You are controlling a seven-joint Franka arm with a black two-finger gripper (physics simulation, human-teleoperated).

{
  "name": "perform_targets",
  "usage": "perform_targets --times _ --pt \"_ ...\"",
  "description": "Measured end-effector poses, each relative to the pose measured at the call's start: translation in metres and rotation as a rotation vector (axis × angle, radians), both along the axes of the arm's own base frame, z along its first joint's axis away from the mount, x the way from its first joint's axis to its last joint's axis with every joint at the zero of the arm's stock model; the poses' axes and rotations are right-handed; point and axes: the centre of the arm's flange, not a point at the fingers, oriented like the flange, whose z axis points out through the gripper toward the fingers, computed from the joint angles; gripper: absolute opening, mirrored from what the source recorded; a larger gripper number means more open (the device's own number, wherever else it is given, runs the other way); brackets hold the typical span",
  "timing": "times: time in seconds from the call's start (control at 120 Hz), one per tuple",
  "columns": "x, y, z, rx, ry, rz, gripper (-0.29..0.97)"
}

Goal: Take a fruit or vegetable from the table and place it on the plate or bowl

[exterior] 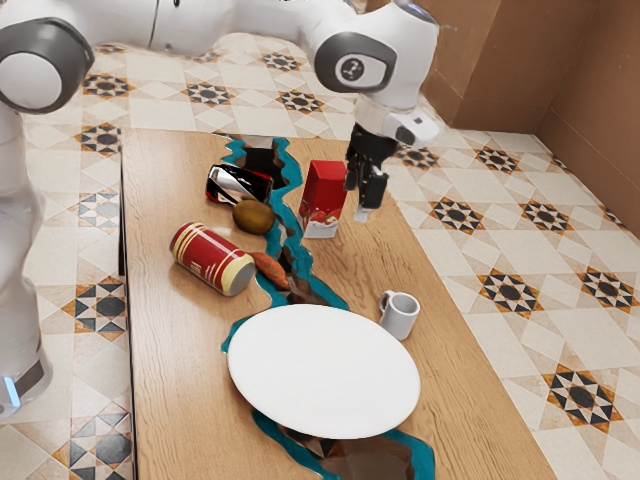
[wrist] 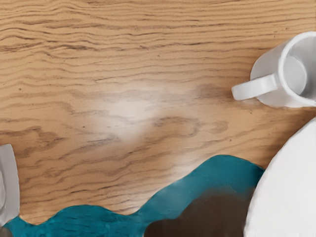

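Patterned floor tiles surrounded a wooden table (exterior: 170,330) with a teal inlay (exterior: 300,235) running down its length. Gripper (exterior: 362,200) hung above bare wood just at the exterior view's right of the upright red carton (exterior: 322,198), fingers moderately apart, nothing between them. Candidate produce lay on the far side of that carton. A brown kiwi (exterior: 254,216) sat near a dark can (exterior: 239,184) lying on its side, and an orange root vegetable (exterior: 268,268) lay touching or just beside the toppled red tin (exterior: 211,258). The white plate (exterior: 322,372) sat empty nearer the camera, with a white mug (exterior: 398,314) just beside its rim. The wrist view looked down on wood grain, the mug (wrist: 284,71), the plate's edge (wrist: 291,197) and the inlay (wrist: 212,182). Judged: no pick begun yet. Kiwi seemed the easier target, since it stood freer than the root. Good practice would be to lift clear over the carton rather than sweep past it, centre above the kiwi, descend with the fingers across its short axis, and close gently because a round fruit may roll. Carry high to the plate, staying clear of the mug.
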Motion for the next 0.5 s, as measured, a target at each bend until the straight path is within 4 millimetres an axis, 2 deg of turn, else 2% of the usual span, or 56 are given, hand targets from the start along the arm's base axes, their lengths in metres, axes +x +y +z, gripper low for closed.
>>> perform_targets --times 0.083,0.2,0.3,0.383,0.5 --pt "-0.058 -0.008 -0.008 0.028 -0.009 -0.085 0.68" --pt "-0.112 0.018 -0.023 0.006 -0.033 -0.169 0.68" --pt "-0.128 0.052 -0.04 -0.008 -0.012 -0.173 0.68" --pt "-0.133 0.075 -0.059 -0.018 0.016 -0.179 0.68" --pt "-0.135 0.095 -0.083 -0.009 0.042 -0.202 0.68"
